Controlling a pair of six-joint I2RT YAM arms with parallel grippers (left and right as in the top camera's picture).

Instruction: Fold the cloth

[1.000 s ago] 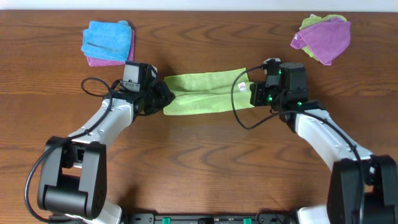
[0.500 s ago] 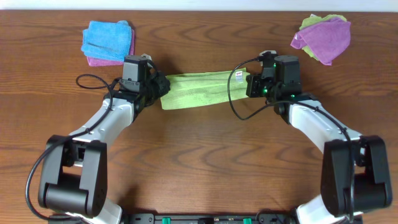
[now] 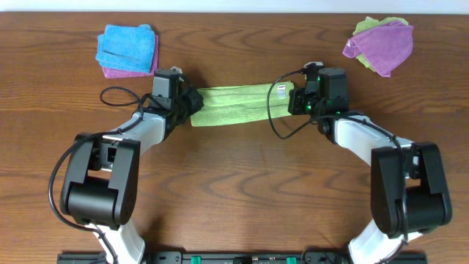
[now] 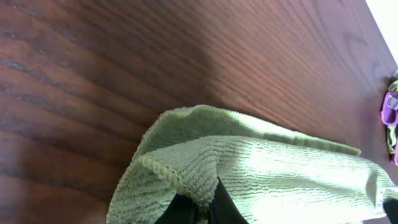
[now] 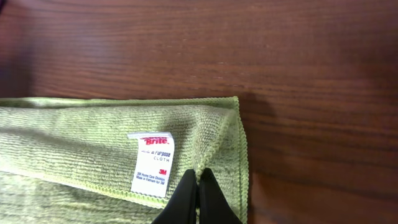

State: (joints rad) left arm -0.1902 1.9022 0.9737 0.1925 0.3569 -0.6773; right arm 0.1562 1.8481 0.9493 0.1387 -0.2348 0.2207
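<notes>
Lime-green cloth [image 3: 238, 105], folded into a band above the bench [image 3: 234, 183]; left tool [image 3: 192, 104] and right tool [image 3: 294, 101] each pinched together on one end.

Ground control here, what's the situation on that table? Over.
Left pincer and right pincer shut, one on each end of the cloth. Cloth a folded strip, stretched between them. Blue pile and purple pile sit apart.

Left gripper [image 3: 192, 105] and right gripper [image 3: 292, 100] hold the cloth [image 3: 234, 106] (a narrow strip).
</notes>
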